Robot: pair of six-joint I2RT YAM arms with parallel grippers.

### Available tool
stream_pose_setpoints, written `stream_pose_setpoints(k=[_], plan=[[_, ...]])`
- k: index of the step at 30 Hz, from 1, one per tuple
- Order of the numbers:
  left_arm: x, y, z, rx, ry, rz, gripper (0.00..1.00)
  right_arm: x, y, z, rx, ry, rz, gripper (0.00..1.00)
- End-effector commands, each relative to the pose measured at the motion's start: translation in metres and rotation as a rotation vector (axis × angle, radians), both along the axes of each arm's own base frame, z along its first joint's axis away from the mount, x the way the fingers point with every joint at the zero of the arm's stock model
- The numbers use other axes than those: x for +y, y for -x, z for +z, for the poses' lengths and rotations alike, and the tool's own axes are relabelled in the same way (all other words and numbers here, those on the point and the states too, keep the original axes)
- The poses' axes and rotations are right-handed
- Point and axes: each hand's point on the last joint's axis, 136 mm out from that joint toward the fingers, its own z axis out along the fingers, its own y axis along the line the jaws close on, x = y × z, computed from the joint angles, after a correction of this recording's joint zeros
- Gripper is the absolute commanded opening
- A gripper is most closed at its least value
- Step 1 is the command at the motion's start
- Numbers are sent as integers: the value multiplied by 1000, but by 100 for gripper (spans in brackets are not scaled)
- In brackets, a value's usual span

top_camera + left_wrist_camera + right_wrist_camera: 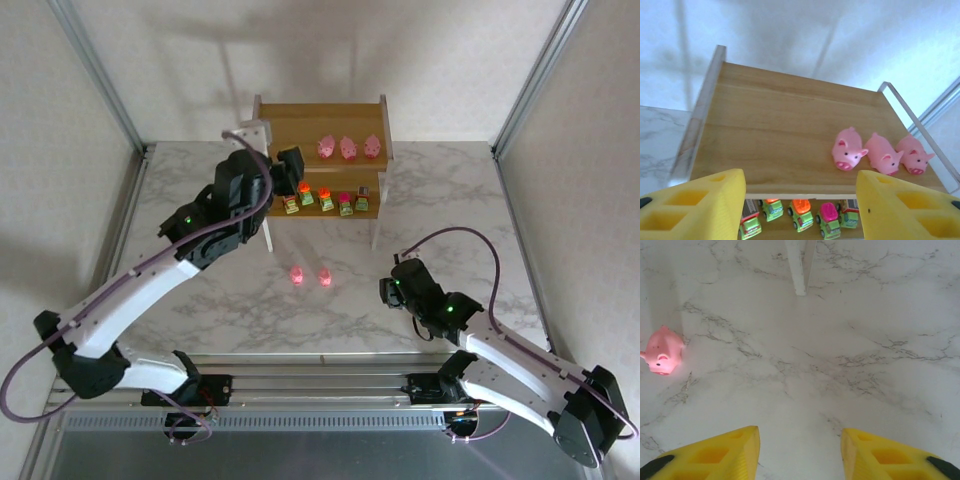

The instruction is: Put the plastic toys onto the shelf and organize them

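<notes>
Shelf (320, 115): three pigs (348, 147) on top tier, five trucks (326, 199) on lower tier. Two pigs (310, 275) lie on table (200, 200), apart from shelf. Your left end effector (801, 197) hovers at shelf, fingers apart, empty. Right end effector (800, 450) over table, apart, empty. Step in hand: fetching the table pigs. Next: steer right onto nearer pig, close gently.

Three pink pigs (883, 154) sat side by side on the shelf (775, 120) top, five trucks (802, 216) beneath; the left gripper (800, 205) gaped empty.
</notes>
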Motion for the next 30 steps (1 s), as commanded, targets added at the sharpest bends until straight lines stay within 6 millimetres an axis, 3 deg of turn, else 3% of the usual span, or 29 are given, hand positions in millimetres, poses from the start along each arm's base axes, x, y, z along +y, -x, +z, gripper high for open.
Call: stream_pose_setpoints(k=[1, 7, 16, 24, 30], plan=[[17, 10, 4, -63, -11, 48, 62, 4, -5, 5, -10, -6, 3, 48], [40, 32, -24, -70, -39, 86, 62, 9, -7, 6, 19, -15, -4, 49], [61, 60, -79, -46, -88, 106, 64, 33, -6, 22, 12, -17, -15, 50], [55, 72, -138, 14, -85, 54, 68, 67, -4, 16, 43, 12, 9, 51], [48, 70, -189, 71, -82, 48, 69, 87, -4, 2, 88, 30, 15, 51]])
